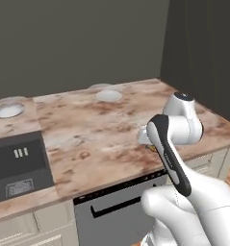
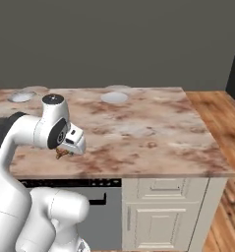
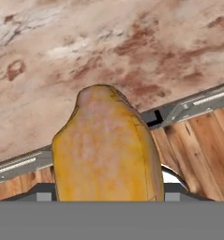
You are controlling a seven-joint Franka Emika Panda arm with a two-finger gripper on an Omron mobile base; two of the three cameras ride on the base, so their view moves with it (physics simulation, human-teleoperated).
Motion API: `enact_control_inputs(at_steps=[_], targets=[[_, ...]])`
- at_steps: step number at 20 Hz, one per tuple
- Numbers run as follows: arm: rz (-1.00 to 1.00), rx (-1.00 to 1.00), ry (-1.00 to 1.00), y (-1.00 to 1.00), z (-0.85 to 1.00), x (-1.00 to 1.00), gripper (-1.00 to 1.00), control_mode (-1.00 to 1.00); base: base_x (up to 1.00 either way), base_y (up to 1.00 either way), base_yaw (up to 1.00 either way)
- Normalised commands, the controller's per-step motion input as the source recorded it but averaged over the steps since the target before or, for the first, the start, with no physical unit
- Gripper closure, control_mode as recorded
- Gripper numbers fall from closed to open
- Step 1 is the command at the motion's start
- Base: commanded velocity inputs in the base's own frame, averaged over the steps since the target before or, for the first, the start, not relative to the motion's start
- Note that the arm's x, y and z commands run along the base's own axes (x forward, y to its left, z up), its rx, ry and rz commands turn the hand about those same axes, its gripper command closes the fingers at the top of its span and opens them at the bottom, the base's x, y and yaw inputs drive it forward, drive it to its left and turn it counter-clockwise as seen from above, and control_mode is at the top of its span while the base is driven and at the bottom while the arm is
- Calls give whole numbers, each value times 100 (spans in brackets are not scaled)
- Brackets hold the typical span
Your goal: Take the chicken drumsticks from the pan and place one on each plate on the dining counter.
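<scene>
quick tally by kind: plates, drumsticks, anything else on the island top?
Plates: 2, one at the far edge of the dining counter, one further left
Chicken drumsticks: 1, drumstick in the gripper, over the counter's near edge
Sinks: 1, dark sink set into the counter
Total: 4

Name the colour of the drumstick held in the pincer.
Golden orange with paler patches; the drumstick shows best in the hand view.

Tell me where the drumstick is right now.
The drumstick is held in the end effector, low over the near edge of the dining counter, short of the two plates at its far side.
</scene>
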Motion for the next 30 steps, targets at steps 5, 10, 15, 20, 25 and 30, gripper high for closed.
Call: enact_control_inputs(at_steps=[5,10,15,20,25,30], targets=[[0,0,0,0,0,0,100,100,21,-100,0],[0,0,0,0,0,0,100,100,23,-100,0],[0,0,0,0,0,0,100,100,23,-100,0],[0,0,0,0,0,0,100,100,27,-100,0],[0,0,0,0,0,0,100,100,29,-100,0],[0,0,0,0,0,0,100,100,36,-98,0]])
